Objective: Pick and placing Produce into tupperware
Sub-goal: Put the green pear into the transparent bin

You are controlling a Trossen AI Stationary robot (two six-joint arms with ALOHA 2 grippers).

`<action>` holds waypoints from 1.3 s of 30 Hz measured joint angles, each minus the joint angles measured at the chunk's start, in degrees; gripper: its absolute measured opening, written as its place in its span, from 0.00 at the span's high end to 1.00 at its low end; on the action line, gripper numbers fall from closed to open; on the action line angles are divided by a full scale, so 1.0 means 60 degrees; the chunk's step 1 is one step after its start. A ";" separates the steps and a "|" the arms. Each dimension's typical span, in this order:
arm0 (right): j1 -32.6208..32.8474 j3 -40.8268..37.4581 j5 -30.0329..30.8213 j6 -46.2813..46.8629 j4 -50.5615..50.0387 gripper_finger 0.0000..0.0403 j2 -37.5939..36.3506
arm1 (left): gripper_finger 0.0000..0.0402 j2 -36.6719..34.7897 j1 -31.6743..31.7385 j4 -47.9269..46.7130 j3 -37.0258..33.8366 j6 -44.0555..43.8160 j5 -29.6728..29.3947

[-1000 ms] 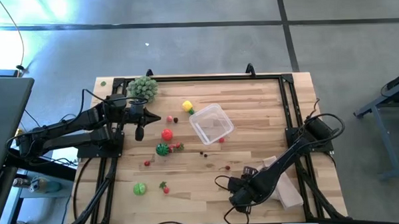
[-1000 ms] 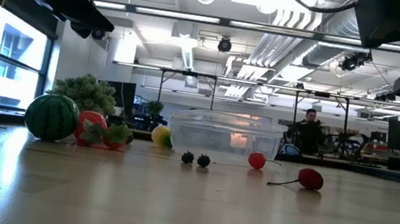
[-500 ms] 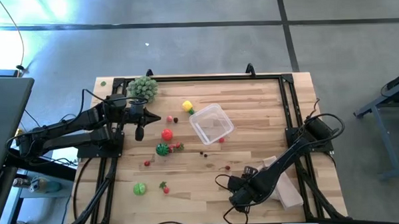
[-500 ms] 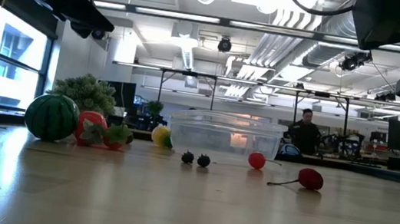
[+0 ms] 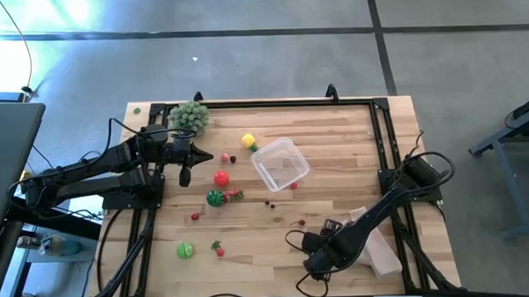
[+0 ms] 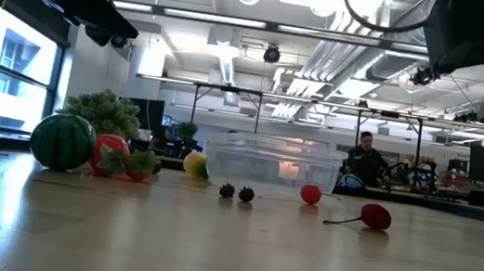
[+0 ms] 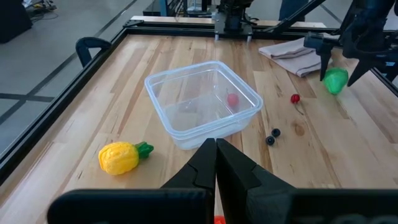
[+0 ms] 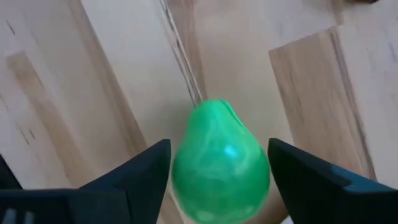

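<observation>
A green toy pear (image 8: 221,165) lies between the fingers of my right gripper (image 8: 219,149), which points down near the table's near edge (image 5: 317,257) and stands open. In the left wrist view the pear (image 7: 336,81) shows between those fingertips. The clear tupperware (image 5: 281,163) stands mid-table on its base, with a small red fruit (image 5: 294,184) by its near right corner. My left gripper (image 7: 216,155) is shut on nothing and hovers at the left (image 5: 207,157). More produce lies loose: a yellow fruit (image 5: 248,141), a tomato (image 5: 220,177), a small watermelon (image 6: 61,141), a cherry (image 6: 375,216). My right gripper has one finger (image 8: 146,171) on each side of the pear's wide body (image 8: 186,174), coming from above. The pear fills nearly the whole gap. I cannot tell whether either finger touches it.
A tan folded cloth (image 5: 374,246) lies by the right arm at the near right. A pale-green spiky plant (image 5: 190,116) stands at the far left corner. Two dark berries (image 6: 236,192), a green fruit (image 5: 185,250) and a strawberry (image 5: 218,249) lie on the wood.
A green speck has come into the low view at its right edge, close to the table top, where none showed before. In the high view both arms stay where they were.
</observation>
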 joint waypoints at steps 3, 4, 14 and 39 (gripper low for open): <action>0.0000 0.0011 -0.0002 0.0046 -0.0078 0.28 -0.0009 | 1.00 0.0000 0.0002 0.0000 0.0000 -0.0002 0.0000; 0.0001 0.0011 -0.0002 0.0074 -0.0133 0.27 -0.0011 | 1.00 0.0000 0.0000 0.0000 0.0000 0.0000 -0.0001; 0.0131 0.0021 -0.0011 0.0184 -0.0362 0.22 -0.0032 | 1.00 -0.0001 0.0000 0.0000 0.0000 -0.0001 0.0000; 0.0127 0.0043 0.0465 -0.0207 -0.0694 0.22 0.0142 | 1.00 -0.0001 0.0001 0.0000 0.0000 -0.0004 -0.0004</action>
